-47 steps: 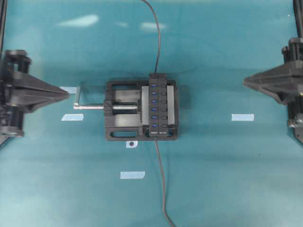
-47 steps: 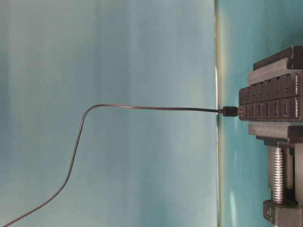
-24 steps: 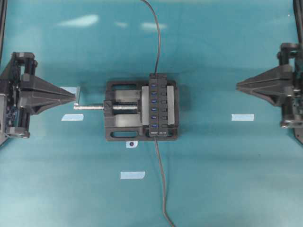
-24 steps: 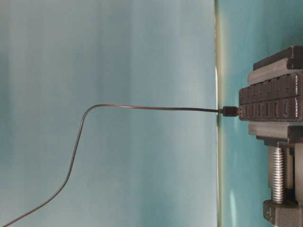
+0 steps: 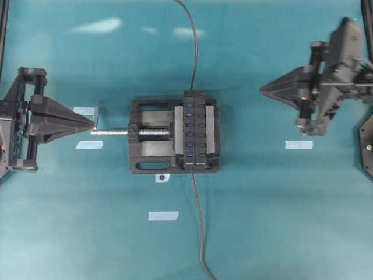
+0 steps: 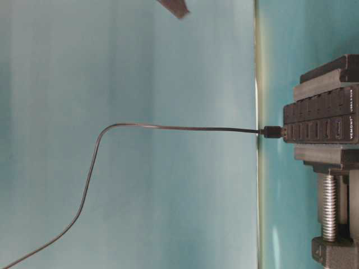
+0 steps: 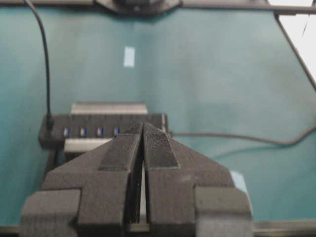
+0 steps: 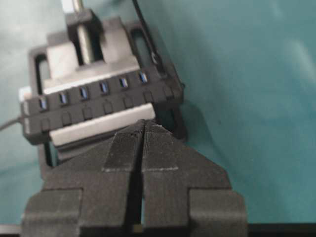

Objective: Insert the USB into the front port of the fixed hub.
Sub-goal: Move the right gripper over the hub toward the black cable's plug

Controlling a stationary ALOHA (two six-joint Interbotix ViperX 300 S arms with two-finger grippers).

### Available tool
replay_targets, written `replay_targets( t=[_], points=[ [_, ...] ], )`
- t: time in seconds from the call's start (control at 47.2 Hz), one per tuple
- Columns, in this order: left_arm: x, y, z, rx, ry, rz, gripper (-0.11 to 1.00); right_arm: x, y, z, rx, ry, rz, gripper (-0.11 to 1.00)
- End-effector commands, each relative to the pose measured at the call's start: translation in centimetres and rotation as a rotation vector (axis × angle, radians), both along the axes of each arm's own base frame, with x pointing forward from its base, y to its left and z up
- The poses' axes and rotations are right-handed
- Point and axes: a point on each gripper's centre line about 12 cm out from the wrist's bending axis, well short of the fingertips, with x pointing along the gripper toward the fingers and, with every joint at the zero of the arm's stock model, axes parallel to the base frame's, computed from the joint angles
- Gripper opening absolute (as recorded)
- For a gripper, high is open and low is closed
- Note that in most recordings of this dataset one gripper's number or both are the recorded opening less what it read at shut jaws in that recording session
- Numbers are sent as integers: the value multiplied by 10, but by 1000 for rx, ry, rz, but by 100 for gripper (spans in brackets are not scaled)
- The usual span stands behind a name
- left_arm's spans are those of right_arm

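Left claw [image 5: 92, 122] is at the far left of the overhead view, its two fingers pressed together w/ nothing between them, so it is clenched and empty. Its tip is well above the silver screw handle [image 5: 97, 116] of the vise [image 5: 145, 137], not touching it. Two small tape pieces [image 5: 88, 144] lie on the table [image 5: 262, 221] near this tip as seen from overhead.

To the right of the left claw, the vise grips the hub [image 5: 195, 129], a narrow black bar w/ a row of blue ports. One cable [image 5: 194, 46] leaves the hub's far end toward the top edge. At the near end, a thin black cable [image 5: 200, 221] runs down to the bottom edge; the far cable's plug [image 6: 273, 131] meets the hub's end face in the table-level view, apparently seated there.

Right claw [image 5: 261, 89] is well to the right of the hub and apart from it, pointing toward it, also clenched w/ nothing held; in its wrist view the fingers [image 8: 126, 148] touch near their tips. A tape piece [image 5: 298, 144] lies below it.
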Motion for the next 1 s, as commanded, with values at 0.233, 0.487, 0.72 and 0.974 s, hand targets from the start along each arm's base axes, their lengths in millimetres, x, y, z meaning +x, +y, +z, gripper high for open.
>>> replay_targets(
  t=[0.233, 0.487, 0.72, 0.974],
  points=[
    [-9, 0, 12, 4, -12, -2, 0, 39, -13, -7, -7, 77, 1, -4],
    [-18, 0, 14, 5, -9, -1, 0, 66, -29, -28, 5, 157, -20, -4],
    [-20, 0, 10, -2, 11, 1, 0, 83, -33, -41, 20, 213, -21, -4],
    [-20, 0, 10, -1, 12, 0, 0, 98, -40, -51, 11, 253, -13, -4]
  ],
)
